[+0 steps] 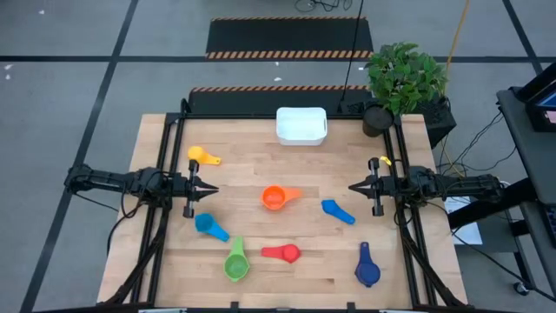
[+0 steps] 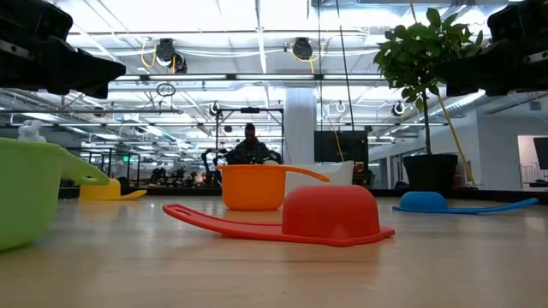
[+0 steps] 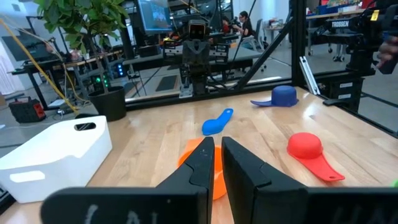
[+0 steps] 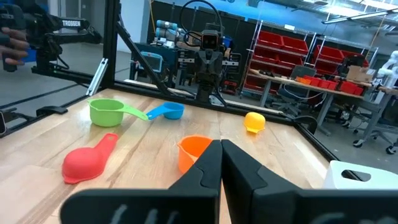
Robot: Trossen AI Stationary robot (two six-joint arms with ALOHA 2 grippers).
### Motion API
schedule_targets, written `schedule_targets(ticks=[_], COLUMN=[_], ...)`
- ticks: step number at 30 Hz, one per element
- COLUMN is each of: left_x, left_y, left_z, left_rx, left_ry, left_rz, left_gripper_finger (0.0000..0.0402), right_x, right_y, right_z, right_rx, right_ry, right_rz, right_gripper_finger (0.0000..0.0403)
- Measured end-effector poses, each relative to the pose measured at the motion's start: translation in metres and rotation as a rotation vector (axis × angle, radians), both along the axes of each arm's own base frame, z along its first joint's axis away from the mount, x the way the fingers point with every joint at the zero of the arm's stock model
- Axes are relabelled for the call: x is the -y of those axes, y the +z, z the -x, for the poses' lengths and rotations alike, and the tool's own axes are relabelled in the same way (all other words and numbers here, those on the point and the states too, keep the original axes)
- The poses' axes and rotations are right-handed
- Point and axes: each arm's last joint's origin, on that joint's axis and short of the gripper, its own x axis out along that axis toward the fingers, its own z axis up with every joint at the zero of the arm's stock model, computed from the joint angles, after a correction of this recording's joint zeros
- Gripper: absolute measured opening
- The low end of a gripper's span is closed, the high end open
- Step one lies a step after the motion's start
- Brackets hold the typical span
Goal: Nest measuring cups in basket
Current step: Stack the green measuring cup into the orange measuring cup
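Note:
Measuring cups lie scattered on the wooden table: yellow (image 1: 203, 156), orange (image 1: 276, 197), light blue (image 1: 209, 226), green (image 1: 235, 263), red (image 1: 283, 253), blue (image 1: 337, 210) and dark blue (image 1: 367, 266). The red cup (image 2: 330, 214) and the blue cup (image 2: 424, 202) lie mouth down; the orange cup (image 2: 253, 186) stands upright. The white basket (image 1: 301, 125) sits at the far edge, nothing in it that I can see. My left gripper (image 1: 214, 187) hovers level at the left side, shut on nothing. My right gripper (image 1: 352, 187) faces it from the right side, also shut on nothing.
A black pot with a green plant (image 1: 401, 83) stands at the far right corner. Black frame rails (image 1: 165, 217) run along the table's left and right sides. A small yellow piece (image 1: 383, 162) lies beside the right arm. A person (image 2: 249, 145) shows in the room behind.

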Motion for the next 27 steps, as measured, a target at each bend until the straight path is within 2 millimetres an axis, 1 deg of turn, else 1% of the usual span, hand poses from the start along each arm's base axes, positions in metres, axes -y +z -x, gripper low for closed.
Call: schedule_targets(ticks=[3,6,9,10,13,15,18,23,25,27], left_x=[0.000,-0.002,-0.003,-0.003,-0.002,-0.001,0.003,0.012,0.016,0.019], left_y=[0.001,0.001,0.001,0.001,0.002,0.004,0.005,0.010,0.017,0.029], left_z=[0.000,0.000,0.000,0.000,0.000,0.000,-0.001,-0.005,-0.007,-0.010], left_rx=[0.007,0.014,0.013,0.012,0.014,0.029,0.022,0.051,0.058,0.052], left_ry=[0.017,0.076,0.093,0.092,0.060,0.043,0.003,-0.077,-0.093,-0.084], left_rz=[-0.016,-0.012,0.028,0.057,0.279,0.325,0.383,0.383,0.356,0.326], left_gripper_finger=[0.0035,0.0035,0.0035,0.0035,0.0035,0.0035,0.0035,0.0035,0.0035,0.0035], right_x=[0.000,0.000,0.000,0.000,0.000,0.000,0.000,0.000,0.000,0.000], right_y=[0.001,0.009,0.014,0.015,0.016,0.016,0.017,0.022,0.023,0.023], right_z=[0.000,0.001,0.001,0.002,0.002,0.002,0.002,0.002,0.002,0.001], right_rx=[0.013,0.086,0.136,0.149,0.147,0.142,0.145,0.185,0.189,0.182], right_ry=[0.001,0.006,0.018,0.025,0.043,0.053,0.062,0.089,0.100,0.105], right_rz=[-0.048,-0.100,-0.201,-0.244,-0.404,-0.487,-0.561,-0.658,-0.712,-0.753], right_gripper_finger=[0.0000,0.0000,0.0000,0.0000,0.0000,0.0000,0.0000,0.0000,0.0000,0.0000])
